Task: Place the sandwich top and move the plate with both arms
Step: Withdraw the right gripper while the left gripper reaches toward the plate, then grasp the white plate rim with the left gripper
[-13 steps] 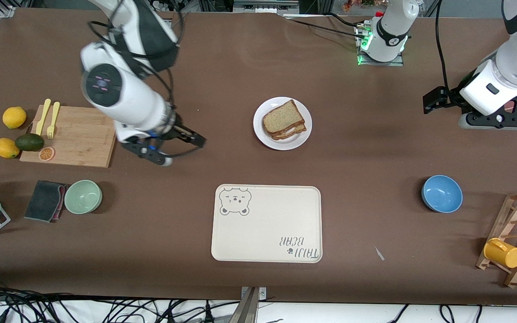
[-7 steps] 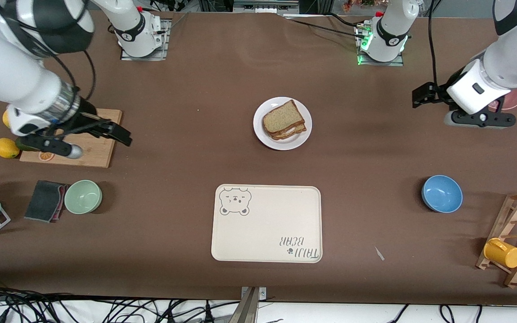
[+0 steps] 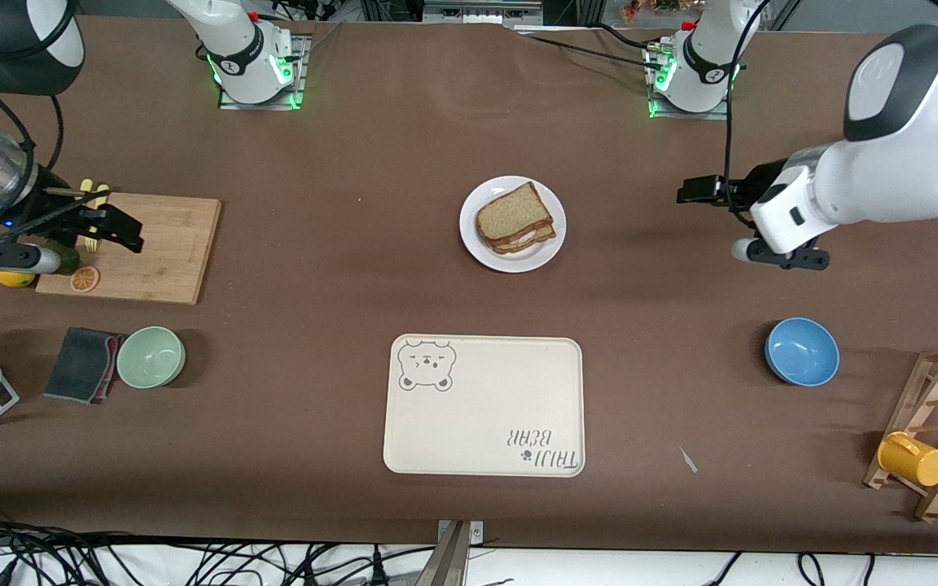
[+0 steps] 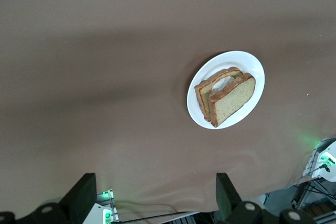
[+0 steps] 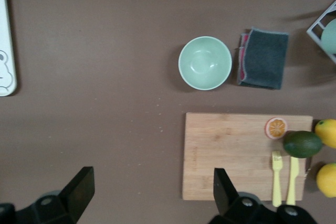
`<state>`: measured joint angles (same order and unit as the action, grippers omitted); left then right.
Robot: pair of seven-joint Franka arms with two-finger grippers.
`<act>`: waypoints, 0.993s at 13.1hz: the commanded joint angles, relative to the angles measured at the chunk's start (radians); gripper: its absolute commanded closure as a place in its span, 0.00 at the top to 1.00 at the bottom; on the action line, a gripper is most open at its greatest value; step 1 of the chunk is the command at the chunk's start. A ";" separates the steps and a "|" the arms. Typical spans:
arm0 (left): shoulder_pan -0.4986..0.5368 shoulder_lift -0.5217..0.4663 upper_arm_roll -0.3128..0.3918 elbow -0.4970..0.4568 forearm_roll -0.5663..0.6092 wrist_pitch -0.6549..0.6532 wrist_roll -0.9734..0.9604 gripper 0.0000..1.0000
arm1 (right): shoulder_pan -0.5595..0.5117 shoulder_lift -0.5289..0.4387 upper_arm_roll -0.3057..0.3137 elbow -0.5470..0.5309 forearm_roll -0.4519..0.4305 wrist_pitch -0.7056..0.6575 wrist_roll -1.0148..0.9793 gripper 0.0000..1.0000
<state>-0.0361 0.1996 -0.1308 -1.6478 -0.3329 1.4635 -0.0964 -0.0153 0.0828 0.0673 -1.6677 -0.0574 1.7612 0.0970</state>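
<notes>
The sandwich top (image 3: 514,213) lies on the egg sandwich on the white plate (image 3: 479,244) in the table's middle. White egg shows under it at the edge. The left wrist view shows the slice (image 4: 233,100) and the plate (image 4: 197,114) too. My left gripper (image 3: 713,221) is open and empty in the air over bare table, between the plate and the left arm's end. In its own view (image 4: 155,192) the fingers stand wide apart. My right gripper (image 3: 90,248) is open and empty over the wooden cutting board (image 3: 159,252), and also shows in its own view (image 5: 152,190).
A cream bear tray (image 3: 485,407) lies nearer the camera than the plate. A blue bowl (image 3: 801,352) and a rack with a yellow mug (image 3: 913,458) are toward the left arm's end. A green bowl (image 3: 151,356), a dark cloth (image 3: 82,364) and fruit sit near the board.
My right gripper has swung from beside the cutting board out over it. My left gripper has moved from the left arm's end toward the plate. The plate and sandwich have not moved.
</notes>
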 commanded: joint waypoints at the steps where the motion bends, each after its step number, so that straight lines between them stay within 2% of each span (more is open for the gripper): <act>1: -0.019 0.140 0.005 0.092 -0.043 0.011 0.020 1.00 | -0.028 -0.058 0.016 -0.046 -0.022 -0.002 -0.040 1.00; 3: -0.050 0.248 0.005 0.155 -0.072 0.040 0.020 1.00 | -0.031 -0.069 0.017 -0.044 -0.018 -0.015 -0.042 1.00; 5: -0.070 0.309 0.005 0.155 -0.194 0.087 0.038 1.00 | -0.032 -0.066 0.019 -0.037 -0.009 -0.016 -0.040 1.00; 7: -0.094 0.377 0.005 0.154 -0.289 0.126 0.181 1.00 | -0.032 -0.064 0.019 -0.029 -0.006 -0.019 -0.040 1.00; 11: -0.155 0.455 0.007 0.119 -0.423 0.230 0.344 1.00 | -0.034 -0.064 0.020 0.000 0.025 -0.101 -0.040 1.00; 13: -0.153 0.458 0.005 0.080 -0.439 0.250 0.481 0.98 | -0.032 -0.075 0.022 0.000 0.033 -0.123 -0.031 1.00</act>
<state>-0.1892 0.6565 -0.1325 -1.5452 -0.7313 1.6999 0.2665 -0.0285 0.0350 0.0733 -1.6695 -0.0485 1.6755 0.0716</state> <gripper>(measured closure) 0.004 0.000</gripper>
